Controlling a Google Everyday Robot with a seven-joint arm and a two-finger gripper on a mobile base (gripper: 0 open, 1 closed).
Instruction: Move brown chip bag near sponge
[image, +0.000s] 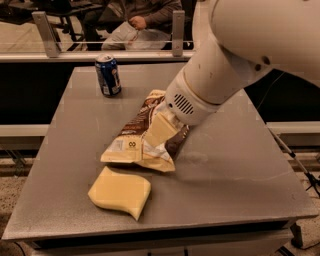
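The brown chip bag (131, 145), brown and cream with a white label panel, lies in the middle of the grey table (235, 170). Its lower edge rests just above the sponge. The sponge (120, 191) is a pale yellow foam block with wavy edges near the table's front left. My gripper (161, 131) comes down from the upper right on a big white arm and is open over the bag's upper right part. One pale yellow finger lies over the bag; the other is hidden behind it.
A blue soda can (108, 75) stands upright at the back left of the table. A metal rail (100, 55) runs behind the table, and a seated person (140, 20) is beyond it. The white arm covers the table's back right.
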